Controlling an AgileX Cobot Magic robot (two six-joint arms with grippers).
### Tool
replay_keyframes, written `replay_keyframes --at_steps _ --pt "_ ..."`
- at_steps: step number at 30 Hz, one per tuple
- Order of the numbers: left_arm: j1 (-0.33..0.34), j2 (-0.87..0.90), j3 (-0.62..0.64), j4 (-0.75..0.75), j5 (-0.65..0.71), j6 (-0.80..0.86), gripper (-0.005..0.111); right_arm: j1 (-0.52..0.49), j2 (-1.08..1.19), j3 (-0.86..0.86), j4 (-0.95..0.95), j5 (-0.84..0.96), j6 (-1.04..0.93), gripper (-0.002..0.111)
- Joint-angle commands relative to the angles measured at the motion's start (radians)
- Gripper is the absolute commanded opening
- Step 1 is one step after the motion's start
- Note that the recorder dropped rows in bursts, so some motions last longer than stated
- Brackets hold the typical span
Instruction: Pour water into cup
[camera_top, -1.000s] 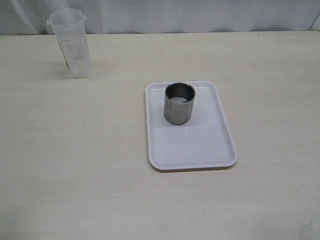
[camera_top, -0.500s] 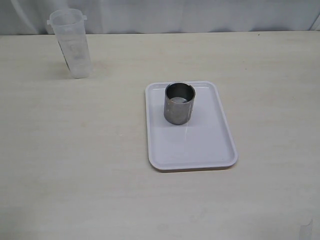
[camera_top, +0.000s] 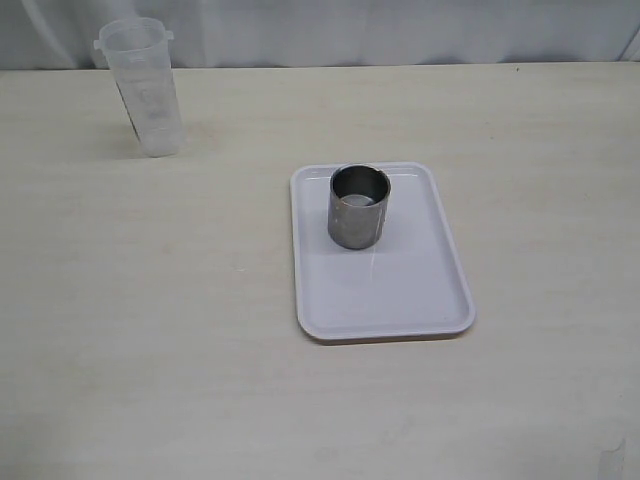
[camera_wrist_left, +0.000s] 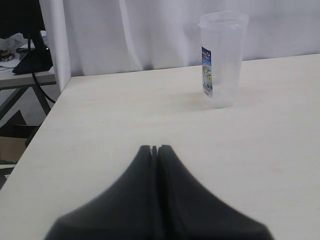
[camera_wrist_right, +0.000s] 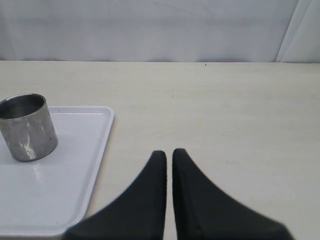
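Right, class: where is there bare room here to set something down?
Bare table runs wide between the plastic beaker at the far left and the white tray; more lies right of the tray and along the near edge. The tray's near half is free too. Only its far end is taken, by the steel cup.

The right gripper (camera_wrist_right: 169, 152) fills the near middle of the frame, its black jaws drawn together with only a thin slit between them and nothing held. To one side, at the frame's edge, a steel cup (camera_wrist_right: 27, 127) stands upright on a white tray (camera_wrist_right: 75, 170). The tray lies on a pale wood-grain table (camera_wrist_right: 225, 100). A white backdrop (camera_wrist_right: 150, 30) closes the far side.
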Motion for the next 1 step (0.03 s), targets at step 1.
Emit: replay_keyframes --at_steps 1 --pt "0.001 -0.002 0.004 -0.010 -0.006 0.002 0.000 -0.004 -0.005 0.003 0.004 0.001 -0.001 0.004"
